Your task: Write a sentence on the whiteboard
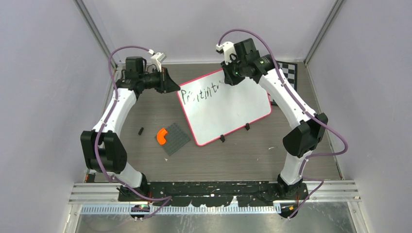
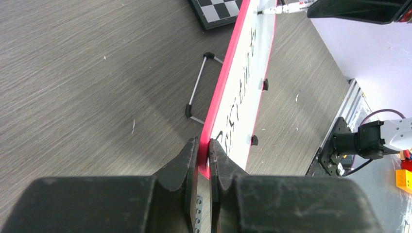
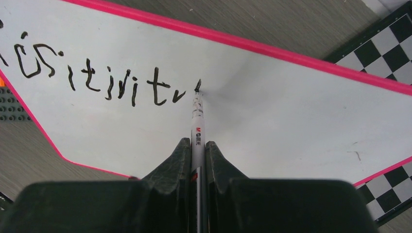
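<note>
The whiteboard [image 1: 228, 111], white with a red-pink rim, stands tilted on two black feet in the middle of the table. My left gripper [image 1: 171, 86] is shut on its left rim [image 2: 206, 160]. My right gripper [image 3: 198, 143] is shut on a white marker [image 3: 197, 127] whose tip touches the board at the end of the sentence [image 3: 97, 80], a black scrawl also seen from above [image 1: 200, 93]. In the left wrist view the marker [image 2: 286, 8] meets the board [image 2: 252, 73] at the far end.
A dark grey studded plate [image 1: 176, 141] with an orange piece [image 1: 162, 136] lies left of the board. A small black cap [image 1: 141, 130] lies further left. A checkered chessboard [image 1: 288, 70] sits behind the right arm. The board's wire stand [image 2: 197, 90] shows behind it.
</note>
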{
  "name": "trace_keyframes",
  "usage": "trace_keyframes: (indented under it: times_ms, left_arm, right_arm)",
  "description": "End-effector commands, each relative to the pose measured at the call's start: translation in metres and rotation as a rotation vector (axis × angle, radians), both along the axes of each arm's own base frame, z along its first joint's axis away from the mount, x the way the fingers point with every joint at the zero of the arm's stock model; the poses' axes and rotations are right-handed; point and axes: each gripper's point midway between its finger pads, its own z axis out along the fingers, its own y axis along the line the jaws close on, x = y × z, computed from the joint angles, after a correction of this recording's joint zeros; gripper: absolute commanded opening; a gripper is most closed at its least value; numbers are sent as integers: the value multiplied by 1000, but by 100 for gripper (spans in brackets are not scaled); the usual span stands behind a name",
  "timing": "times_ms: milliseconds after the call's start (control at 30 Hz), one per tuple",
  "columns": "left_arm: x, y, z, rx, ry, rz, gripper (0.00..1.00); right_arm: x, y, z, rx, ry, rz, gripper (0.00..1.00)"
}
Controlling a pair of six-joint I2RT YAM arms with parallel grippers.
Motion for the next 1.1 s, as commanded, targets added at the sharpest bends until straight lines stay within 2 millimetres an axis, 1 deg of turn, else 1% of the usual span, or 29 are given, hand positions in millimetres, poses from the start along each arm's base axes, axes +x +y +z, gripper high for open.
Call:
trace_keyframes:
  times_ms: [0, 167, 300, 400, 600, 733, 867, 933, 967, 1067]
  left_arm:
    - [-7, -12, 3, 3, 2, -38, 0]
    - [-7, -12, 3, 3, 2, -38, 0]
    - [-8, -12, 2, 2, 3, -39, 0]
    - [-8, -12, 2, 1, 3, -40, 0]
    - [-7, -12, 0, 3, 6, -40, 0]
    - [-5, -11, -1, 21, 0, -42, 0]
    - [1, -9, -3, 48, 10, -63, 0]
    - [2, -11, -3, 52, -5, -90, 0]
    - [4, -11, -3, 57, -15, -94, 0]
    - [14, -9, -4, 80, -42, -95, 0]
  right_arm:
    - [-6, -3, -2, 0, -1, 6, 0]
    - [-21, -5, -16, 5, 46, 12, 0]
    - [-34, 1, -25, 1, 66, 32, 0]
    - [-37, 9, -21, 13, 61, 51, 0]
    - [-38, 29, -2, 46, 45, 101, 0]
    - [-42, 25, 15, 63, 19, 107, 0]
    - [-49, 15, 35, 91, -17, 106, 0]
    - [-49, 7, 42, 99, -23, 89, 0]
    - [-46, -1, 44, 103, -22, 68, 0]
    - [-41, -17, 46, 145, 16, 41, 0]
